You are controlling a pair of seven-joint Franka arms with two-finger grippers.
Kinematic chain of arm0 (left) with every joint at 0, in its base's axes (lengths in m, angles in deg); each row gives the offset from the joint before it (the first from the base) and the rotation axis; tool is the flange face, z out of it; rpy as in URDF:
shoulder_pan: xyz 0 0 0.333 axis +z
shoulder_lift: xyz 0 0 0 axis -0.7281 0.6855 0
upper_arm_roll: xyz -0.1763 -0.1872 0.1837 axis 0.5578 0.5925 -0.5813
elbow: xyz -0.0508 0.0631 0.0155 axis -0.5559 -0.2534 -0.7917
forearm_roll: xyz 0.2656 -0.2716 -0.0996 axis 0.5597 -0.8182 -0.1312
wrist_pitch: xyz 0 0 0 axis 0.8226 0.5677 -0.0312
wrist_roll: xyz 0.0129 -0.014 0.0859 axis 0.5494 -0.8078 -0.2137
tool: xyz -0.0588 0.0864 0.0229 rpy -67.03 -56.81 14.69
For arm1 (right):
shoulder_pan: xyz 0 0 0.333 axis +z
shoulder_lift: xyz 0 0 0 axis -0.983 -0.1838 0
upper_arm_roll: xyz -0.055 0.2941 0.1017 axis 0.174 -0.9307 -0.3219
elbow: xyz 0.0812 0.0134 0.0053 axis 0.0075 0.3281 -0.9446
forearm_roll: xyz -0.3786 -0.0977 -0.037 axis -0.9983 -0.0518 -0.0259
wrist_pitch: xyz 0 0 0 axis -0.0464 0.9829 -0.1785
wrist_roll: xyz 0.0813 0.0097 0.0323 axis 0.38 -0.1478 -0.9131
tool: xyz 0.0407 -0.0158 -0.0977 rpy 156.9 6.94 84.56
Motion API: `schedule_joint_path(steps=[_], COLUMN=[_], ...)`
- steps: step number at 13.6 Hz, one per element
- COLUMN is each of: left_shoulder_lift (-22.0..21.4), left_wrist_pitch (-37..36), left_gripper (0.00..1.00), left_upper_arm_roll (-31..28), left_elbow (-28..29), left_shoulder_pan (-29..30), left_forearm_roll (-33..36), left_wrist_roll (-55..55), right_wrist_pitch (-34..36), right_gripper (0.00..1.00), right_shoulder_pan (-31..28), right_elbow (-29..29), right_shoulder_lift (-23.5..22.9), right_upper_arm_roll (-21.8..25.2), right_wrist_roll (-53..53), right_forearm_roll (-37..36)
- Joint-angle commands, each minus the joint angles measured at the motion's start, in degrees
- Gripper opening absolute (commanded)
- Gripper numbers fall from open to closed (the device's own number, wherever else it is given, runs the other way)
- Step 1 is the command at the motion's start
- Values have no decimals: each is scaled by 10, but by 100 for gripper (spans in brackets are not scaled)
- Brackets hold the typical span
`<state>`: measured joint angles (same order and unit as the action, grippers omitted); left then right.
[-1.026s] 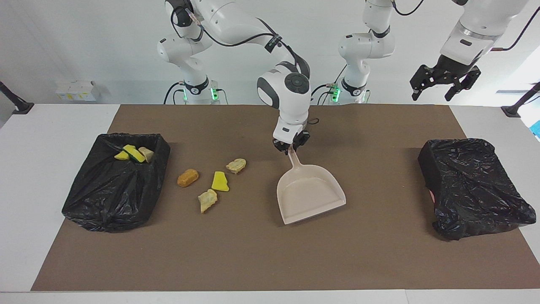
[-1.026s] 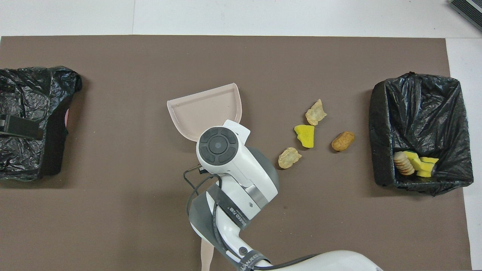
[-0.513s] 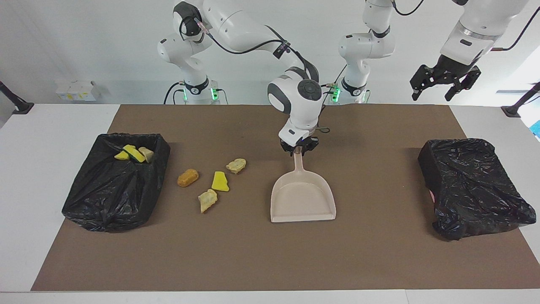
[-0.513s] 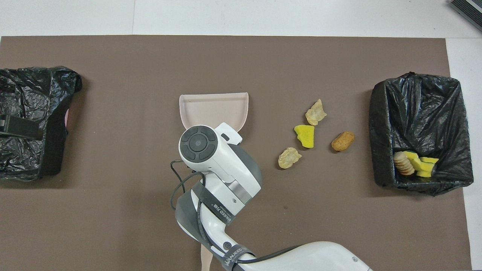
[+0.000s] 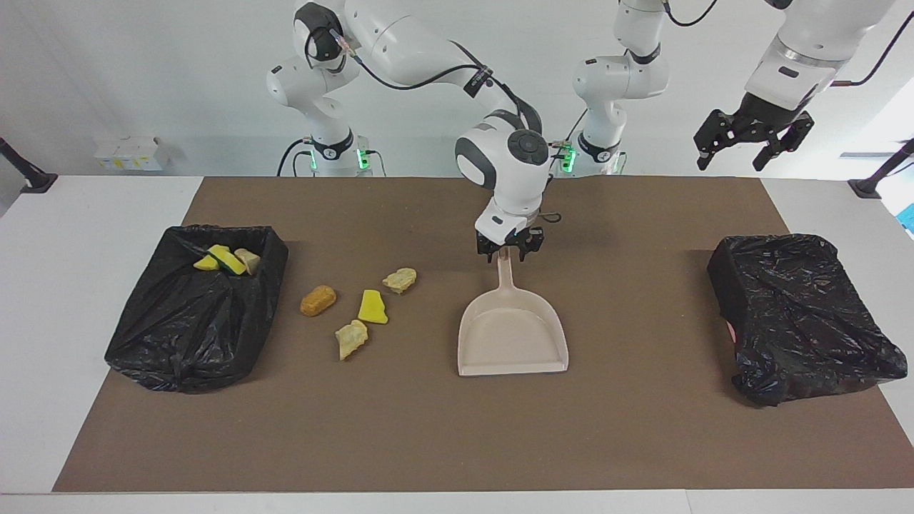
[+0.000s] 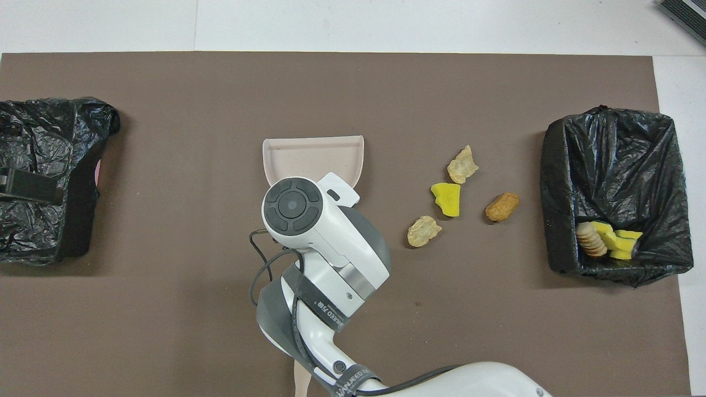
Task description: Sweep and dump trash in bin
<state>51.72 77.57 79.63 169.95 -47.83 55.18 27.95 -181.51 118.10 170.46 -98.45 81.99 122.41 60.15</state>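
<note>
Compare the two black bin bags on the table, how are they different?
The bin at the right arm's end stands open, with yellow and tan trash in it. The bin at the left arm's end shows only crumpled plastic and no trash. Four loose lumps lie beside the first, none beside the second. Both are black-bagged.

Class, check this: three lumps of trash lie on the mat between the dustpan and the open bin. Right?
Not quite: the facing view shows four lumps of trash on the mat between the dustpan and the open bin, not three.
</note>
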Motion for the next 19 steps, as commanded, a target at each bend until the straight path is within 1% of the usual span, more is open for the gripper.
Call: schedule_joint_path(steps=[1, 2, 4, 7, 9, 10, 12, 13, 16, 18, 19], left_shoulder_lift=[-1, -1, -1, -1, -1, -1, -1, -1, -1, -4, -8], left_wrist_pitch=[-1, -1, -1, -1, -1, -1, -1, -1, -1, -11, -2], left_gripper=[100, 100, 100, 100, 100, 100, 100, 100, 100, 100, 100], left_upper_arm_roll=[3, 3, 3, 3, 3, 3, 3, 3, 3, -11, -18], left_elbow=[-6, -6, -6, -6, -6, -6, -6, -6, -6, -8, -7], left_shoulder_pan=[7, 7, 7, 7, 7, 7, 7, 7, 7, 21, 29], left_forearm_roll=[-7, -7, -7, -7, -7, -7, -7, -7, -5, -2, -6], left_wrist_roll=[-3, -4, -4, -3, -3, -3, -3, -4, -6, -8, -7], right_wrist_pitch=[5, 5, 4, -6, -8, -17, -82, -115, -128, -131, -136], right_gripper=[100, 100, 100, 100, 100, 100, 100, 100, 100, 100, 100], right_shoulder_pan=[5, 14, 44, 86, 116, 125, 161, 175, 208, 223, 223], right_elbow=[50, 64, 103, 192, 234, 255, 325, 354, 391, 397, 397], right_shoulder_lift=[43, 51, 80, 136, 165, 180, 217, 230, 241, 244, 244], right_upper_arm_roll=[-21, -23, -24, -25, -24, -25, -25, -25, -25, -25, -25], right_wrist_roll=[26, 59, 93, 144, 165, 177, 213, 224, 229, 257, 262], right_forearm_roll=[30, 44, 46, 48, 91, 97, 101, 116, 135, 139, 146])
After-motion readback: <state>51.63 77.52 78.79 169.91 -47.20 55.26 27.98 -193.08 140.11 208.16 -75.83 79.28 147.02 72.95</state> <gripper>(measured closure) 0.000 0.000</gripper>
